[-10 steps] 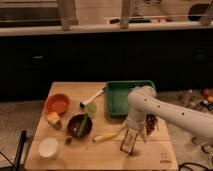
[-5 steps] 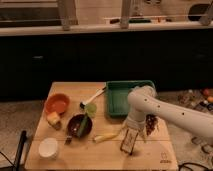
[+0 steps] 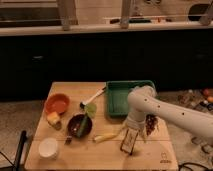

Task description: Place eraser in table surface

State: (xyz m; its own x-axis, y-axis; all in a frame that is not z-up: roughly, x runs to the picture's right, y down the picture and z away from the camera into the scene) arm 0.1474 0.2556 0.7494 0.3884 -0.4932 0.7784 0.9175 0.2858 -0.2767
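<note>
The gripper (image 3: 129, 147) points straight down over the near right part of the table surface (image 3: 95, 157), its tips a hand's breadth above the wood. Its jaws stand spread wide, and I cannot tell whether anything sits between them. I cannot pick out the eraser with any certainty.

The white arm (image 3: 150, 104) bends up and away to the right and covers the near right corner of the green tray (image 3: 131, 84), which lies just beyond the gripper. A dark reddish clump (image 3: 150, 125) sits just right of the wrist. Left of the gripper lies a pale yellow elongated thing (image 3: 105, 136), close by.

Further left is a dark bowl (image 3: 74, 125) with a green piece (image 3: 90, 110) leaning on its far rim. A white-handled utensil (image 3: 95, 96) lies beyond it. On the left stand an orange bowl (image 3: 57, 103), a yellowish lump (image 3: 53, 118) and, nearest, a white cup (image 3: 48, 147). A small dark logo (image 3: 162, 155) marks the near right corner.
</note>
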